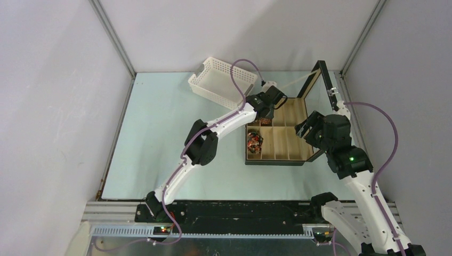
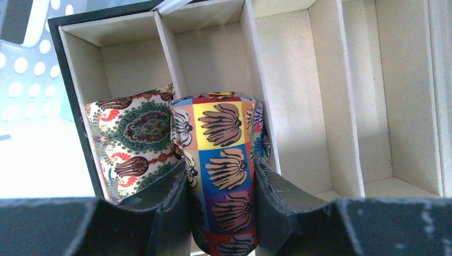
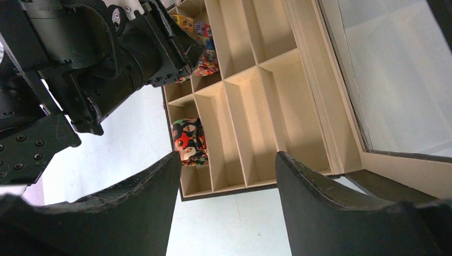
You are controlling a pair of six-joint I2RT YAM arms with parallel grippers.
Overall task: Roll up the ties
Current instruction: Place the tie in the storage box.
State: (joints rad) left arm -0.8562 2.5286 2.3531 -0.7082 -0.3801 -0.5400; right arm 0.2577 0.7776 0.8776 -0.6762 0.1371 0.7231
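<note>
Left wrist view: my left gripper [image 2: 219, 168] pinches a rolled tie [image 2: 221, 128] patterned in bright squares, one finger pressed on each flank. The coil's axis runs across, from finger to finger, and its far side shows the rounded outer face. It sits at the far-left corner of the black compartmented box [image 2: 314, 80]. I cannot tell whether it rests on the floor there or hangs above it. Touching its left side, a paisley tie [image 2: 138, 138] is rolled and leans against the box's outer left wall.

A third coiled tie [image 3: 189, 140] stands in a small compartment near the box's near-left corner, filling it from wall to wall, well apart from the other two.

My right gripper [image 3: 228, 160] hangs over the box's right edge with its fingers spread and nothing between them. The long compartments below it show bare pale floors between thin dividers. The glass lid [image 3: 394, 69] stands raised along the right side.

Beyond the box's far-left corner sits a white perforated basket [image 1: 221, 80], near my left forearm. The table [image 1: 160, 138] stretches pale green to its left edge.
</note>
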